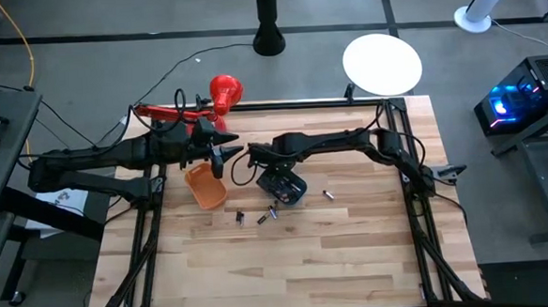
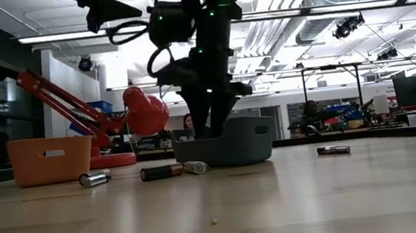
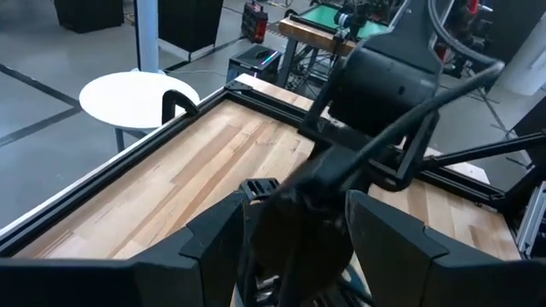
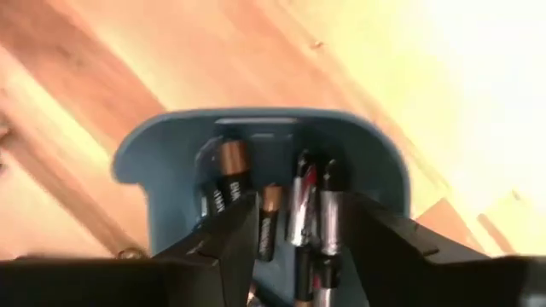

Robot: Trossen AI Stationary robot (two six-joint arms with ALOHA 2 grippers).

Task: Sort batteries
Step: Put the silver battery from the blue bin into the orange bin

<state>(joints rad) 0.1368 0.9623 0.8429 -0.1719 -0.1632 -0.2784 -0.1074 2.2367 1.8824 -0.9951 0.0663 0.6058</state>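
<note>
Wooden table [image 1: 354,253] from above, teal bin [image 1: 285,189] near its middle as landmark. Right gripper [image 4: 299,247] lowered over that bin, fingers spread apart, clasping nothing; several batteries [image 4: 294,213] piled inside beneath it. Left gripper [image 1: 220,161] just left of the bin, above an orange bin [image 1: 205,187], fingers parted and empty. More loose batteries [image 1: 258,216] on wood just below the teal bin, one [image 1: 330,195] to its right.

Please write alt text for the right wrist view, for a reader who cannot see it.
The right gripper hangs open just above a teal bin on the wooden table. Several batteries lie inside the bin, some dark with copper ends, some silvery.
</note>
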